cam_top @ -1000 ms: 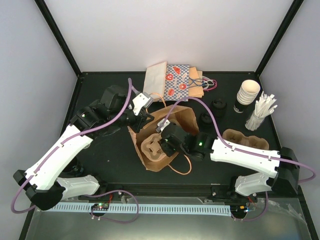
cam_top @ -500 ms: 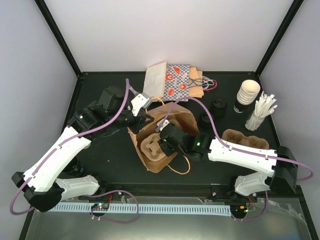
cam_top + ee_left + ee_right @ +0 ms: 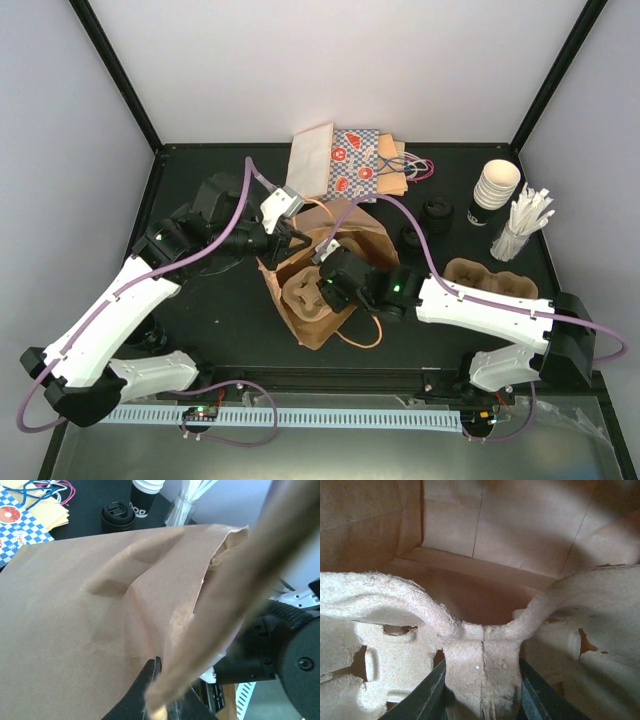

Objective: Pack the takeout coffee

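The right gripper (image 3: 482, 690) at 6 o'clock is part open around the middle rib of a pulp cup carrier (image 3: 385, 600), with one dark finger on each side. The carrier's curved arms spread toward 9 and 3 o'clock. At 12 o'clock there is the inside of a brown paper bag (image 3: 520, 525).

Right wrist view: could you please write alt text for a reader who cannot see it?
The right tool straddles the middle ridge of a pulp cup carrier inside a brown paper bag, whose floor and walls fill the background.
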Available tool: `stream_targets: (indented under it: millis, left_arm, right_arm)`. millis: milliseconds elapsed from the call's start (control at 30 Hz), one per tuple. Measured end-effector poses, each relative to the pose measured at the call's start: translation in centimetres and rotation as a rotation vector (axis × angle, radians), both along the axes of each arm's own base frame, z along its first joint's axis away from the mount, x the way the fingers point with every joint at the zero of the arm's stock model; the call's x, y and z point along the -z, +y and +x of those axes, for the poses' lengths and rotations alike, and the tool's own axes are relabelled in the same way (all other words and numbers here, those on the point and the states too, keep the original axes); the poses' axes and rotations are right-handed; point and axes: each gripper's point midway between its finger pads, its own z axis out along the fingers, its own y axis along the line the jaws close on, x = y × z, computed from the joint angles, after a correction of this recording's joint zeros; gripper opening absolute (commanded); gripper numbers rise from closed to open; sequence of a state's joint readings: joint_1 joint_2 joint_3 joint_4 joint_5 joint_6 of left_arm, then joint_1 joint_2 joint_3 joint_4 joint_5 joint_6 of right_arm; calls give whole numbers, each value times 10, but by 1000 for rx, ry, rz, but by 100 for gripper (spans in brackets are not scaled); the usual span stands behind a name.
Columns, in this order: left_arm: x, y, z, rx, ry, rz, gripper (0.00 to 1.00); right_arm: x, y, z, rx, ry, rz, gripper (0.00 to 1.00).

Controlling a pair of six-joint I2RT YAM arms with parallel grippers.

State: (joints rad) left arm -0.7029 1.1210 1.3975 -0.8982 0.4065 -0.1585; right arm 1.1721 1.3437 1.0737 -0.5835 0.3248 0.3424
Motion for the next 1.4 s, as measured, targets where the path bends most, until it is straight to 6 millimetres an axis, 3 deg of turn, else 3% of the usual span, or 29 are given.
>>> stream_targets:
  millis: [467, 933, 1167, 1400]
  left_arm:
    - [-8, -11, -13, 51, 55, -117, 5]
    - [-8, -25, -20, 107, 114, -202, 8]
    - [-6, -27, -19, 109, 130, -212, 16]
    - [-13, -27, -19, 110, 109, -232, 34]
  right_arm:
    - [8, -6, -1, 4, 6, -30, 32]
    - [13, -35, -13, 10, 51, -127, 32]
    - [12, -36, -11, 19, 40, -133, 31]
    - [24, -32, -7, 29, 38, -165, 29]
